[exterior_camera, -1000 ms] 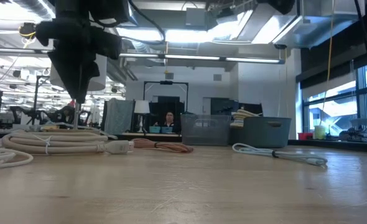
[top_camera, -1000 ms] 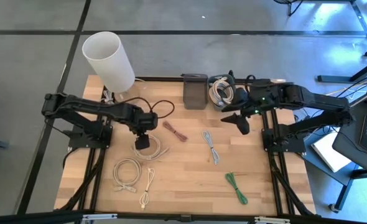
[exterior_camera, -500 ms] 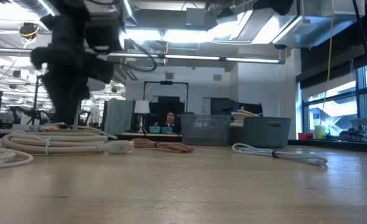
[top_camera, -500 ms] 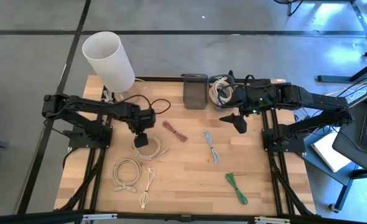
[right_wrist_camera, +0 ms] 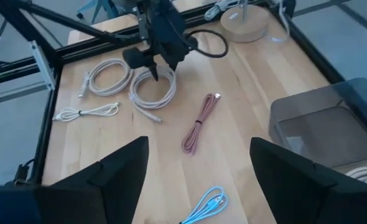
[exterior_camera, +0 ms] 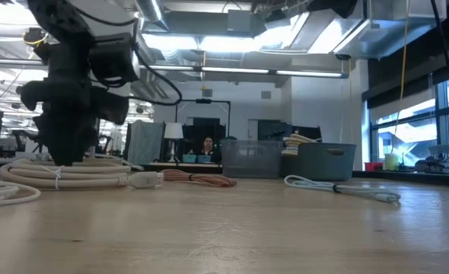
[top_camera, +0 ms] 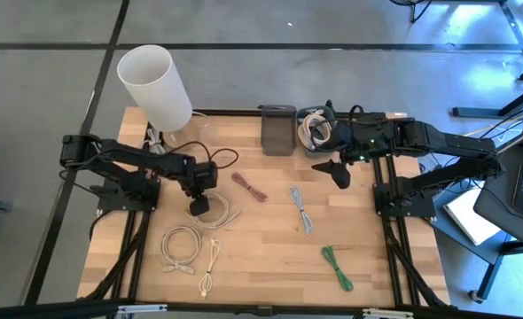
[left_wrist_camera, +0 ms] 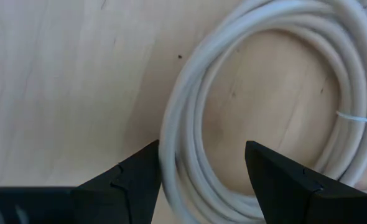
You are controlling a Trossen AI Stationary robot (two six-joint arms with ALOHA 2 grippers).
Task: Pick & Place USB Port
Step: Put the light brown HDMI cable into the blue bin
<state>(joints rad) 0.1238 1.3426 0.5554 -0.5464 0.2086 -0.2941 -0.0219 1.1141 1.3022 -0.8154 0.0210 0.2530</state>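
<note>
A coiled beige cable lies flat on the table, left of centre. My left gripper is low over it, pointing down and open. One finger stands outside the coil's bundle of strands and the other inside the ring. My right gripper hangs open above the table's far right part, near the bins, holding nothing. My left gripper comes from above with its fingers on either side of the coil's strands. I cannot tell whether they touch the cable. The coil lies flat on the wood.
Other cables lie around: a white coil, a thin white one, a red-brown one, a light blue one and a green one. Two grey bins and a white lamp stand at the far edge.
My left gripper has come down onto the beige coil, shifting slightly toward the table's left. The coil has stayed where it was.
</note>
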